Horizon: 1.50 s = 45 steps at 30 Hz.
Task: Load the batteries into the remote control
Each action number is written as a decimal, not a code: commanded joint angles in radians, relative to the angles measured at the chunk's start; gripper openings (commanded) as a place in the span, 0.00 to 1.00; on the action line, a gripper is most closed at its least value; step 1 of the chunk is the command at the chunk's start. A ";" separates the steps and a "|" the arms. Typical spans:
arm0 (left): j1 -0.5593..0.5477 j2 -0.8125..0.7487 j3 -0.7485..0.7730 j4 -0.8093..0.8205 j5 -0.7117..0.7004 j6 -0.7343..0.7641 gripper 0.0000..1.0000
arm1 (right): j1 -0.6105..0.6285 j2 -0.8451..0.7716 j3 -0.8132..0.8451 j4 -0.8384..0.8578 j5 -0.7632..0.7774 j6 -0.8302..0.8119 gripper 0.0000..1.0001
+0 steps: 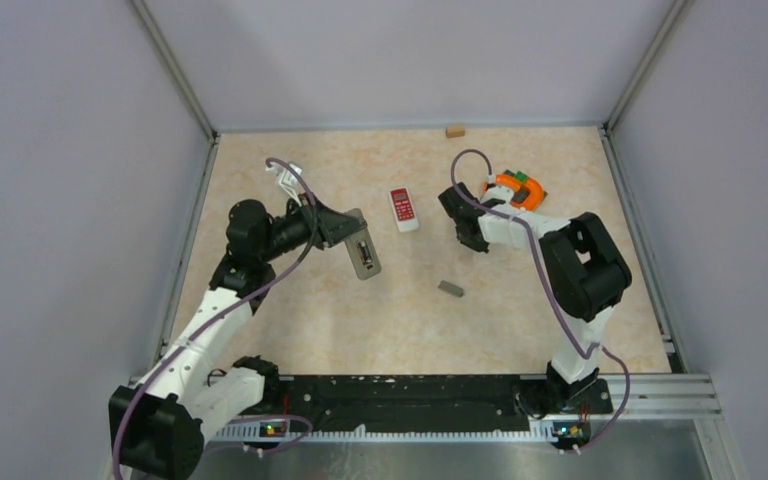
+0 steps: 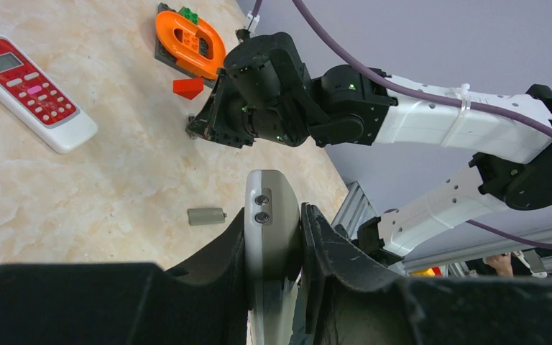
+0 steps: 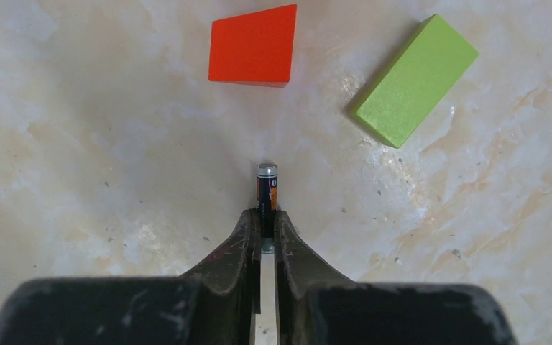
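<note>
My left gripper (image 1: pixel 348 233) is shut on a grey remote control (image 1: pixel 365 257), held off the table with its dark battery slot facing up. In the left wrist view the remote's end (image 2: pixel 272 230) stands clamped between both fingers (image 2: pixel 274 213). My right gripper (image 3: pixel 267 215) is down at the table and shut on a slim dark battery (image 3: pixel 267 183) with an orange label. The battery's far end sticks out past the fingertips. From above, that gripper (image 1: pixel 474 241) is right of centre, near the orange piece.
A red-and-white remote (image 1: pixel 403 209) lies mid-table. A small grey battery cover lies between the arms. An orange ring-shaped piece (image 1: pixel 515 190), a red block (image 3: pixel 253 45) and a green block (image 3: pixel 413 79) sit close to the right gripper. A tan block (image 1: pixel 454 130) is by the back wall.
</note>
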 commanded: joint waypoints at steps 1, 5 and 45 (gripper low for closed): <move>0.004 0.017 -0.006 0.061 0.013 -0.023 0.00 | -0.013 -0.076 -0.039 -0.004 0.009 -0.070 0.02; 0.002 0.046 -0.016 0.093 0.035 -0.065 0.00 | -0.013 -0.149 -0.074 0.038 -0.022 -0.131 0.00; -0.057 0.617 -0.028 0.823 0.176 -0.635 0.00 | 0.372 -0.513 0.099 0.067 -0.603 -0.436 0.05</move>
